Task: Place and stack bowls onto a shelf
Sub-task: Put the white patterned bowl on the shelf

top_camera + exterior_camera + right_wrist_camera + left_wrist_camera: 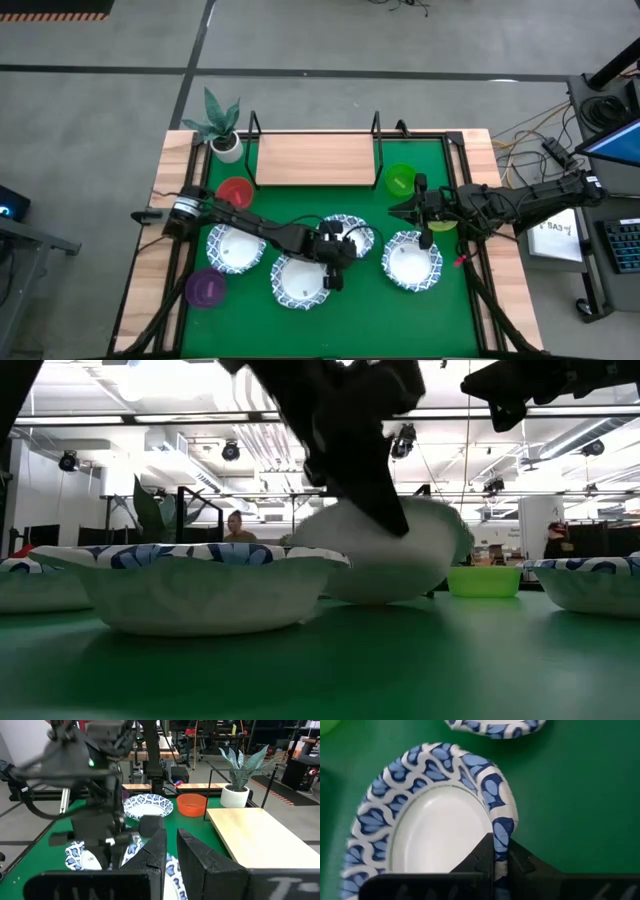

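Four white bowls with blue-patterned rims sit on the green mat (455,300): one at the left (235,248), one near the front (300,282), one at the right (412,262) and one in the middle (352,230). My left gripper (335,250) is shut on the middle bowl (435,825), which stands tilted in the low view (400,555). My right gripper (398,209) hovers over the mat near the green bowl (400,180), its fingers (159,851) a narrow gap apart and holding nothing. The shelf (315,160) stands at the far edge. My left gripper pinches the middle bowl's blue-patterned rim (501,832), one finger inside the bowl and one outside. The fingers come from above, slanting down. The bowl is tipped up on edge, its white underside (350,560) showing, and its lower part seems to rest on the mat.
A red bowl (235,192), a purple bowl (205,288) and a yellow-green bowl (442,226) also sit on the mat. A small white plant pot (227,147) stands left of the shelf. Black upright posts (378,130) frame the shelf. A person shows in the room beyond (234,526).
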`<act>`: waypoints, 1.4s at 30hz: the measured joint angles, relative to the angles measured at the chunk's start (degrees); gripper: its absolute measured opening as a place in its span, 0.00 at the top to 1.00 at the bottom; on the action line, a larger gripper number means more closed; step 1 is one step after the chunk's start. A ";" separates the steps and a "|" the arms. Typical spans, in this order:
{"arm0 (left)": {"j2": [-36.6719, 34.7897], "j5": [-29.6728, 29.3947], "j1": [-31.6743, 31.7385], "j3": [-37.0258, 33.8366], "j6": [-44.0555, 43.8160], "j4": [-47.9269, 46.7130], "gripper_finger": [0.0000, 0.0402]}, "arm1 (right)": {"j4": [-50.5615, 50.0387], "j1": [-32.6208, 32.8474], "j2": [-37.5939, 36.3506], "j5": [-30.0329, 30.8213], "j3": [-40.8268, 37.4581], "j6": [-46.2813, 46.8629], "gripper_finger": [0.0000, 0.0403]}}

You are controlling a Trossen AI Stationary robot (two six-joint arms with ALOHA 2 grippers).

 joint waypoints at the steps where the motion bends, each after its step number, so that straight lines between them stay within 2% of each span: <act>1: -0.15 -0.47 -0.15 0.95 0.69 -1.68 1.00 | 0.02 0.00 0.00 0.00 0.00 0.00 0.92; 5: -0.41 -4.16 -0.74 4.68 3.35 -8.65 1.00 | 0.00 -0.01 0.00 0.01 0.00 0.00 0.92; 9: -0.48 -5.04 -0.74 7.20 5.36 -14.32 1.00 | 0.00 -0.02 0.00 0.01 0.00 0.00 0.92; 13: -1.71 -6.21 -0.70 7.37 7.49 -18.29 1.00 | 0.00 0.00 0.00 0.00 0.00 0.09 0.92; 20: -7.56 -12.57 0.02 7.06 7.96 -28.87 1.00 | 0.00 -0.02 0.00 0.00 0.00 -0.42 0.92; 27: -14.35 -14.39 2.83 5.77 8.26 -29.46 1.00 | 0.02 -0.01 0.00 0.01 -0.02 -0.41 0.92; 32: -16.97 -18.06 5.11 3.88 10.64 -29.00 1.00 | 0.02 0.00 0.00 0.00 -0.02 -0.35 0.92; 42: -22.76 -18.00 11.29 -9.93 12.69 -17.92 1.00 | 0.02 -0.02 0.00 0.00 -0.02 -0.37 0.92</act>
